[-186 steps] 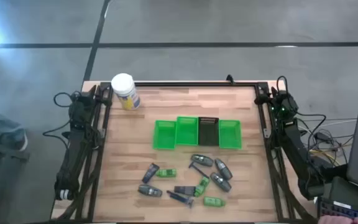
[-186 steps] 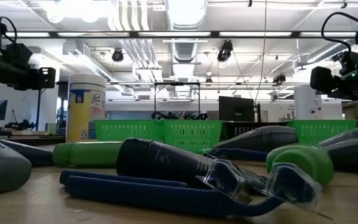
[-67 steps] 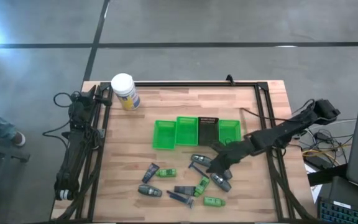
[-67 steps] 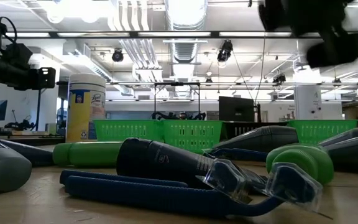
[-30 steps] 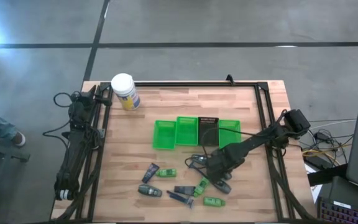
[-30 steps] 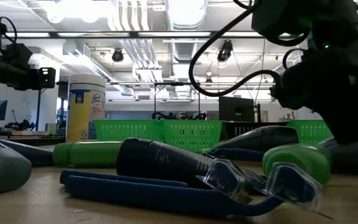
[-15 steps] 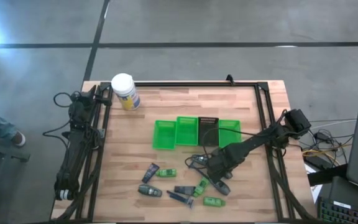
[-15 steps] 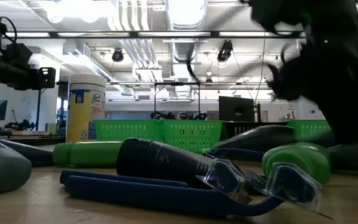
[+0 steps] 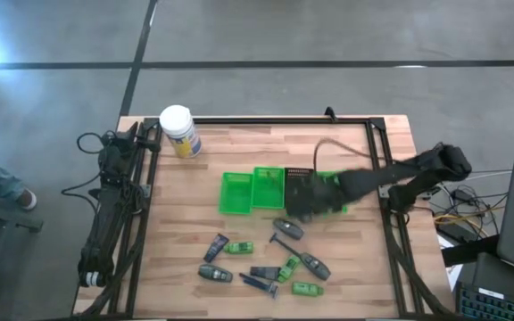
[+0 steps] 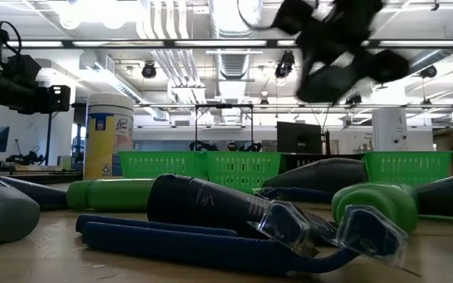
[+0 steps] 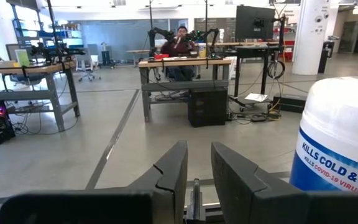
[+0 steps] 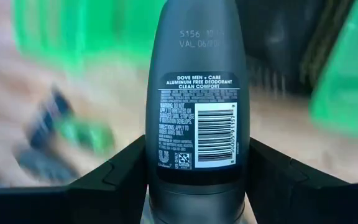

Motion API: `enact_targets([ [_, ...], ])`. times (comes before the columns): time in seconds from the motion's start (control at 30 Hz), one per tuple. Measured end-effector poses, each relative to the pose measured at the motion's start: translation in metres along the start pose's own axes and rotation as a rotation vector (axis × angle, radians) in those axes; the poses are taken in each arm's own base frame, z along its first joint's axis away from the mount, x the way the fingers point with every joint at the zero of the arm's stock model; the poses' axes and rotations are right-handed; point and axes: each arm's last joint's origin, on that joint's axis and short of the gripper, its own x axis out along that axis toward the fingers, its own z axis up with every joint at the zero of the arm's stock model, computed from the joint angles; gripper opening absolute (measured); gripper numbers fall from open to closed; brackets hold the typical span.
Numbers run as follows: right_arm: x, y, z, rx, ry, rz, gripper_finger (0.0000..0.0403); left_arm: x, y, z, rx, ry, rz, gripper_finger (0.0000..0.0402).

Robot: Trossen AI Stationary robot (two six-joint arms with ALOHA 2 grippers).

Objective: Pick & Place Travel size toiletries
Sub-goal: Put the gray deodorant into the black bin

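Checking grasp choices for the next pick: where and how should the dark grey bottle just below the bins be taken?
The dark grey bottle lies flat and slanted on the table, clear of its neighbours. Probably best to descend from above and pinch across its narrow width at mid-body. The right end effector holds a grey deodorant bottle across its body like that.

You get bright overhead ceiling lights [image 10: 234,12] glaring; the right arm [image 9: 364,183] smears with motion (wrist background blurred too).

White canister [image 9: 178,131], green bins [image 9: 237,192]
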Motion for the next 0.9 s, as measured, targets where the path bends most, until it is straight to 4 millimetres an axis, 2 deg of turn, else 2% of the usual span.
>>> enact_targets([
  [0.1,0.009,0.001,0.027,0.013,-0.051,-0.005,0.0208,0.0,0.0,0.0,0.0,0.0,0.0,0.0078],
  [0.2,0.014,0.001,0.039,-0.004,-0.053,-0.019,0.021,0.0,0.0,0.0,0.0,0.001,0.0,0.0078],
  [0.4,0.025,-0.001,0.052,-0.02,-0.044,-0.054,0.0204,0.0,0.0,0.0,0.0,0.002,0.0,0.0078],
  [0.5,0.046,-0.004,0.055,-0.008,-0.023,-0.1,0.0208,0.0,0.0,0.0,0.0,0.002,0.0,0.0078],
  [0.63,0.075,-0.007,0.059,-0.002,-0.013,-0.154,0.0233,0.0,0.0,0.0,0.0,0.002,0.0,0.0078],
  [0.77,0.084,-0.005,0.061,0.013,-0.037,-0.191,0.0267,0.0,0.0,0.0,0.0,0.003,0.0,0.0078],
  [0.9,0.079,-0.005,0.061,0.015,-0.04,-0.181,0.0295,0.0,0.0,0.0,0.0,0.004,0.0,0.0078],
])
